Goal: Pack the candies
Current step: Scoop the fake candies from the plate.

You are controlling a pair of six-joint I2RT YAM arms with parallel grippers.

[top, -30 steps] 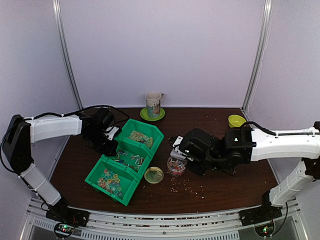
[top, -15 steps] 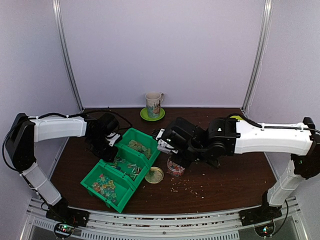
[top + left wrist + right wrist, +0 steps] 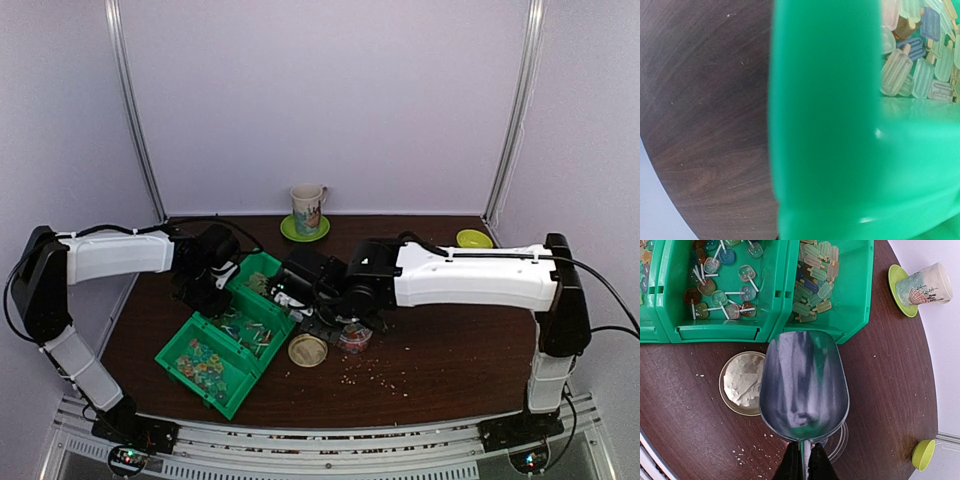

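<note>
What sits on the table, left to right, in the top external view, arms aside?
In order: green bins → tan jar lid → clear jar → yellow-green bowl. The mug is left out because it lines up with the lid.

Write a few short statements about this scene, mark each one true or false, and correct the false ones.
1. The scoop held by the right gripper is empty. True.
2. The tan lid is closed on the jar. False: the lid lies on the table beside the jar.
3. The mug is on a green saucer. True.
4. The green bins are all empty. False: they hold candies.
</note>
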